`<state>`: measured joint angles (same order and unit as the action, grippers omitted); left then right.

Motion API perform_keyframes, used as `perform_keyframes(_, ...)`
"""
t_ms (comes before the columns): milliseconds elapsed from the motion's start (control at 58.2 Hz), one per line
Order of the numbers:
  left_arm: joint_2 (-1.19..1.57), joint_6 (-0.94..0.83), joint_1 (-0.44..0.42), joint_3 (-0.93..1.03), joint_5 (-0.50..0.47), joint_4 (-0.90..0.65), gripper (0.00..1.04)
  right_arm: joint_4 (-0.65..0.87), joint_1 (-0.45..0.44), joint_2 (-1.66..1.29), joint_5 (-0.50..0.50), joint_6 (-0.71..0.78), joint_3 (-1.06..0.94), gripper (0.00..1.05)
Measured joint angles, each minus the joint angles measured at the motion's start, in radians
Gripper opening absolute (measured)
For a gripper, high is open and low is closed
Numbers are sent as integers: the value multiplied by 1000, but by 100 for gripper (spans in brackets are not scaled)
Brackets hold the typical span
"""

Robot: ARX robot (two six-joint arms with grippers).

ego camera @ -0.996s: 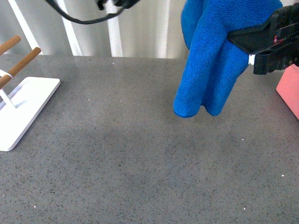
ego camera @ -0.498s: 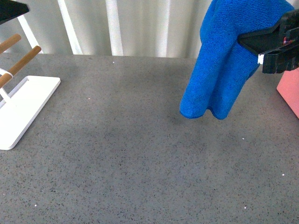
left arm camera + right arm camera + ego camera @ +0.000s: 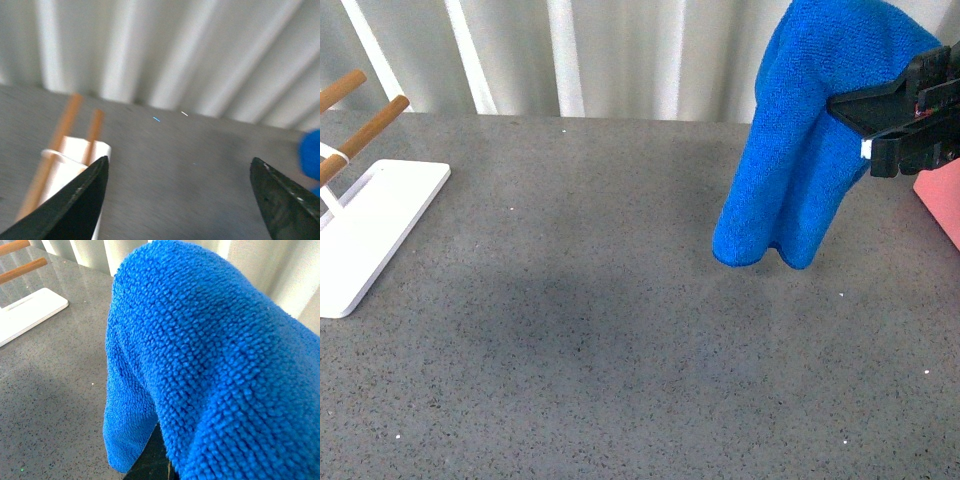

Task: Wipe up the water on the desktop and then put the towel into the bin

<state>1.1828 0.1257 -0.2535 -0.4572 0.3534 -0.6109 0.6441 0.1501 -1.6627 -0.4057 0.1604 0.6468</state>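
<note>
- On the right of the front view, the black right gripper [image 3: 860,128] is clamped onto a bright blue, fuzzy microfibre towel [image 3: 800,150], pinching it near its upper fold.
- The towel hangs in the air in two soft lobes, and its lower edge looks clear of the dark grey, speckled, stone-like desktop [image 3: 620,340].
- A corner of the salmon-pink plastic bin [image 3: 942,200] shows at the right edge. The towel hangs to the left of it, not inside.
- The right wrist view is mostly filled by the towel [image 3: 210,355], with only a dark sliver of the gripper visible beneath it.
- The left wrist view is blurred. The left gripper [image 3: 178,165] has its two black fingers [image 3: 90,195] spread wide with nothing between them.
- A flat white stand with wooden rods [image 3: 370,235] sits on the far left of the desktop, well apart from the towel.
- A white pleated curtain [image 3: 620,50] lines the back.
</note>
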Motion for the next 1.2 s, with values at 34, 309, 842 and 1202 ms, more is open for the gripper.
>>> perform_keyframes(34, -25, -36, 11, 56, -80, -91, 74, -1, 1, 0, 3, 0, 0, 5)
perform_keyframes(309, -195, -107, 100, 242, -201, -153, 26, -23, 3, 0, 21, 11, 7, 5)
perform_keyframes(842, -526, -118, 251, 399, -351, 19, 4, -85, 24, 144, 59, 82, -43, 5)
perform_keyframes(1202, -682, -118, 252, 435, -354, 116, 4, -101, 13, 153, 95, 85, -48, 5)
